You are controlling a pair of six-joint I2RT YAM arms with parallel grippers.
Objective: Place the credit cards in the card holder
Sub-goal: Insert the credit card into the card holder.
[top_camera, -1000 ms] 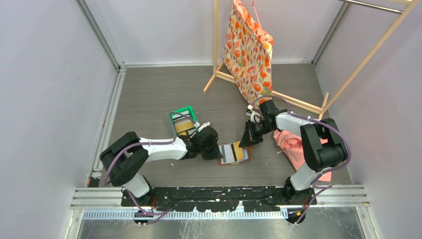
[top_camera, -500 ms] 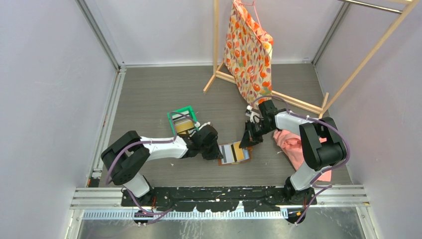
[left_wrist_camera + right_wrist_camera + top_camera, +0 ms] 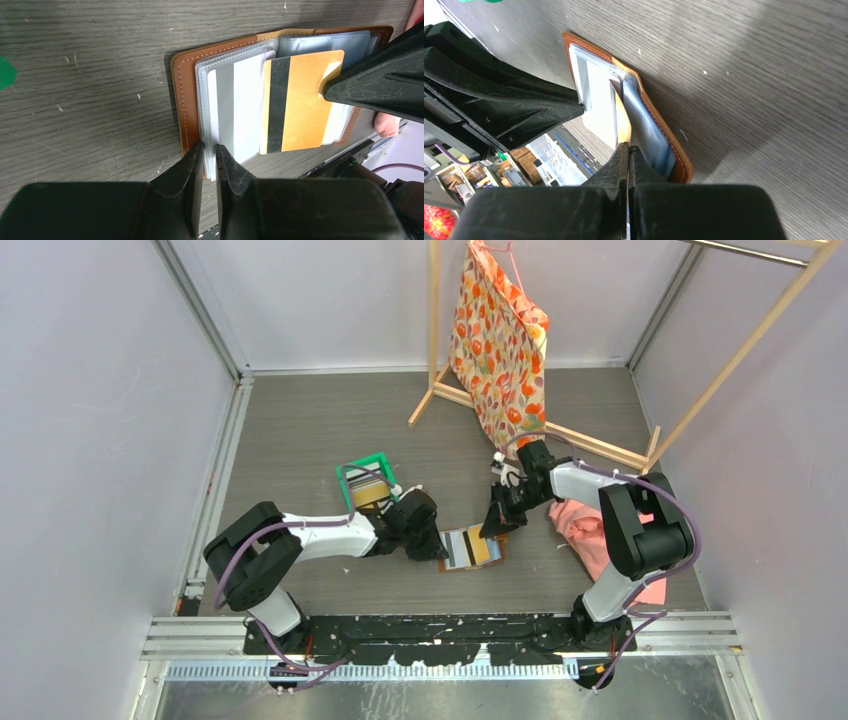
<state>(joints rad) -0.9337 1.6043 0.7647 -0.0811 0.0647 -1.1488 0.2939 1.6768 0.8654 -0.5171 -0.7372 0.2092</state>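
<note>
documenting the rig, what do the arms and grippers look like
Left arm and right arm: white link shells, bulky black joints, a purple cable along each. Left gripper and right gripper: matte black, two tapered wedge-shaped fingers.

- The top view is bright and even, lit softly from overhead; the table [image 3: 300,420] shows no glare, and the shadows on it are faint.
- In the left wrist view the card holder [image 3: 186,95] and gold card [image 3: 305,105] are sharp and matte; the left gripper [image 3: 209,148] is near-black and slightly soft.
- In the right wrist view broad soft shadows band the table; the right gripper [image 3: 627,146] blurs, as does the clutter [image 3: 524,172] at lower left.
</note>
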